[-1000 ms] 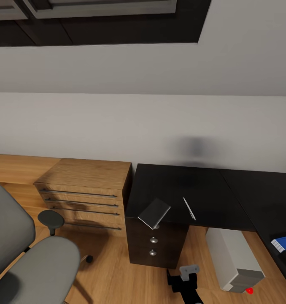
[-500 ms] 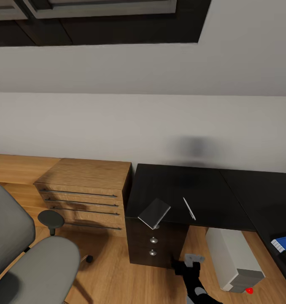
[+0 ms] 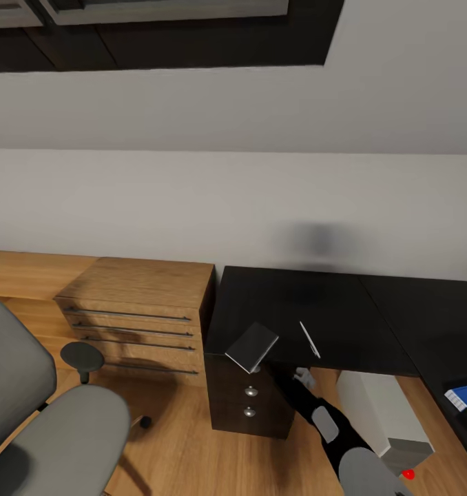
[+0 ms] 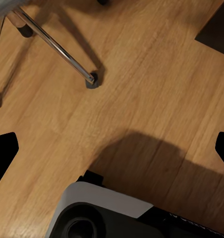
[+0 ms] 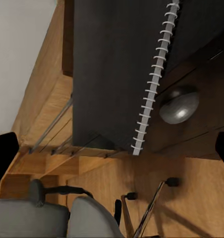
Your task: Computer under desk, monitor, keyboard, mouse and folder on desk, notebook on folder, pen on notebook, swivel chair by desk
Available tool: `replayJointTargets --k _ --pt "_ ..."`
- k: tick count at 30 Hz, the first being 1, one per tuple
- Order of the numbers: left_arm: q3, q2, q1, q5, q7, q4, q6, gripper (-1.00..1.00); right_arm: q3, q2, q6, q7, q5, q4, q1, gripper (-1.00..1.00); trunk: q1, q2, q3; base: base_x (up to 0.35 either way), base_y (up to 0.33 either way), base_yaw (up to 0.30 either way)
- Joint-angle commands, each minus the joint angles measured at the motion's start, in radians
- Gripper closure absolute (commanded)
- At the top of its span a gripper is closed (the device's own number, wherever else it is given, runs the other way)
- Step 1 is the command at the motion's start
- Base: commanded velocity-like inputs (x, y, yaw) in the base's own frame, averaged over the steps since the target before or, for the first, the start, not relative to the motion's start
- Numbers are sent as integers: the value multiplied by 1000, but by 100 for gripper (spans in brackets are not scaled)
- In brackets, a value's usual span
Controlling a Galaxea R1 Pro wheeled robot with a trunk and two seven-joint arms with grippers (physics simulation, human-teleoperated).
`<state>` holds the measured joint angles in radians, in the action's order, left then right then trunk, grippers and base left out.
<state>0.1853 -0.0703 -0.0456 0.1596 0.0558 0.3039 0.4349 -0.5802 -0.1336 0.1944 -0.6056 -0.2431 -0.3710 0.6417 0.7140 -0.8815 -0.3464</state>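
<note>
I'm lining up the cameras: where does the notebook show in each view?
Head view: the notebook overhangs the desk's front edge, above the drawers.
Right wrist view: seen from below, dark cover with white spiral binding.
Left wrist view: floor and a chrome chair leg instead.
Shared landmark: the swivel chair.

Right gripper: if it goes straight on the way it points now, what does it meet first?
Probably the underside of the notebook overhanging the desk edge; the drawer knob is close beside. Depth is unclear.

Right arm [image 3: 330, 427]: black links with light grey rounded panels, black pincer [image 3: 302, 377] fingers; base [image 4: 107, 213] white-grey over black.
</note>
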Motion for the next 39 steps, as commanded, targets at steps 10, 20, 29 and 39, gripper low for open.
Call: replayJointTargets --k 10,20,29,39 --pt "-4 0 0 8 2 0 2 -100 -3 4 50 -61 -58 -29 1 -100 39 -71 -33 0 0 0" --pt "-4 0 0 7 2 0 2 -100 -3 11 50 -62 -59 -28 1 -100 77 -141 -64 0 0 0" --pt "-4 0 0 6 2 0 3 -100 -4 18 51 -60 -59 -27 1 -100 111 -204 -92 0 0 54" --pt "-4 0 0 6 2 0 3 -100 -6 52 53 -61 -60 -26 1 -100 150 -274 -124 0 0 133"
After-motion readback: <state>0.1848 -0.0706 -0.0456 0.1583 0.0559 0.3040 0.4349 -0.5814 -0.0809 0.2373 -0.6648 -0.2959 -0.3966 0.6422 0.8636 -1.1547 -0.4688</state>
